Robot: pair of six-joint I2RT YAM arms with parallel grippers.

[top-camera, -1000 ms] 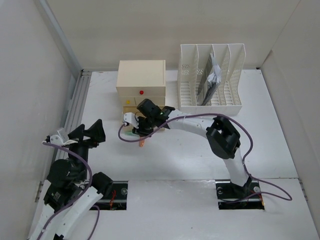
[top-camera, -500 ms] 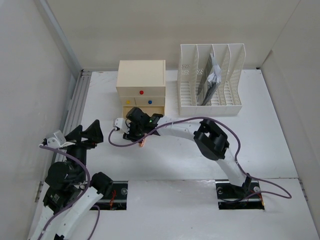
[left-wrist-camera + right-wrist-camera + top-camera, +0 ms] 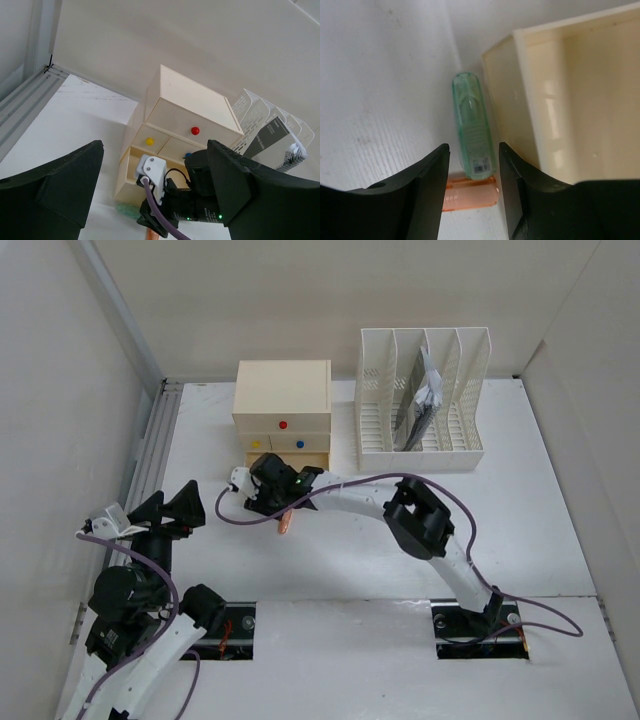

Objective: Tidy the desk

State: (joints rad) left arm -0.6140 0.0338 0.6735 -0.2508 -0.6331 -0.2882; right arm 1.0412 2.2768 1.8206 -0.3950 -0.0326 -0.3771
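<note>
Right wrist view puts my right gripper (image 3: 472,150) low over the desk (image 3: 385,75), whose white top lies directly beneath my fingers and runs off to the left. My jaws are parted, one finger on each side of the near end of a green see-through tube (image 3: 472,130) that lies flat on the desk. A thin sliver of gap shows on both sides, so I am not clamping it. At the tube's near end an orange piece (image 3: 470,195) lies crosswise. Just right of the tube, running alongside it, stands the wall of the open cream drawer (image 3: 555,90); whether the two touch I cannot tell.

From the top camera, my left gripper (image 3: 172,502) hangs over the desk's left side, jaws spread wide with nothing between them, well apart from the right one. Beyond my right gripper the drawer box (image 3: 282,390) sits on the desk near the back wall, with a red knob (image 3: 283,425) on its front. To its right the white file rack (image 3: 375,390) holds a dark folder (image 3: 418,415) in one slot
</note>
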